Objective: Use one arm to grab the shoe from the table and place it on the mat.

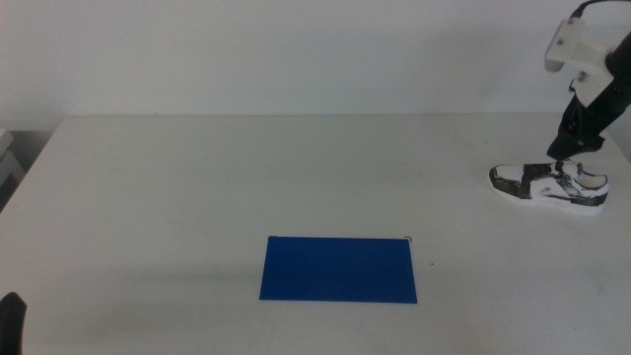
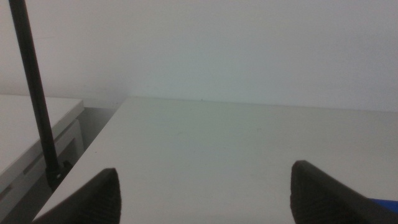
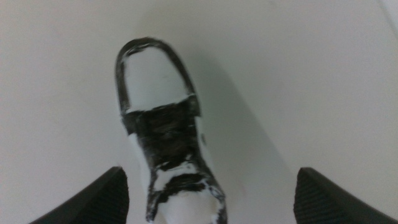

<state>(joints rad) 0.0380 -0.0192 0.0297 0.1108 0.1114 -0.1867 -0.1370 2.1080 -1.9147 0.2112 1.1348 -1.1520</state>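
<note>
Shoe seemingly between right tool's spread jaws.

We see the shoe lying on the table, far over on the right side. The right gripper hangs just above the shoe, with one jaw on each side of it. The mat lies flat on the table near the front, about in the middle, well apart from the shoe. The left gripper waits at the front left corner.
</note>
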